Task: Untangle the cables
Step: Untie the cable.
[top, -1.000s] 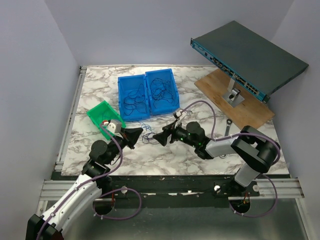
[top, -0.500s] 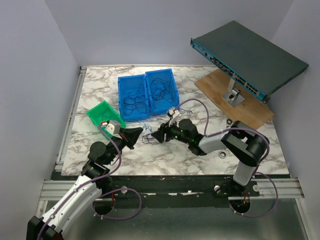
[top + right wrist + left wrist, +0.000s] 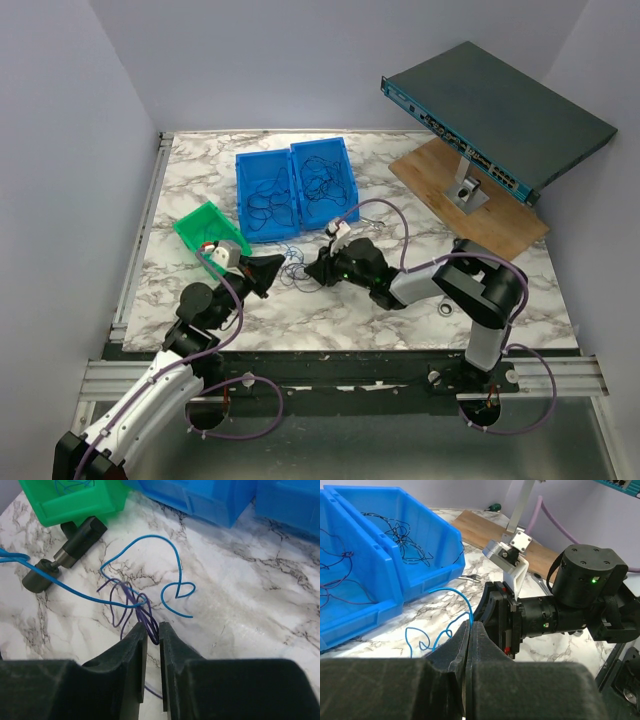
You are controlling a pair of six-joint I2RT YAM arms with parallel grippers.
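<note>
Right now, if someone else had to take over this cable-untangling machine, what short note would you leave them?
Left fingers: shut on the blue wire.
Right fingers: nearly together around the purple wire, a slight gap showing; grip uncertain.
Wires: blue and purple are tangled together on the marble table between the arms; more dark wires lie in the blue bins.
Done: nothing separated yet.
Left: pull those two apart, then the rest.
</note>
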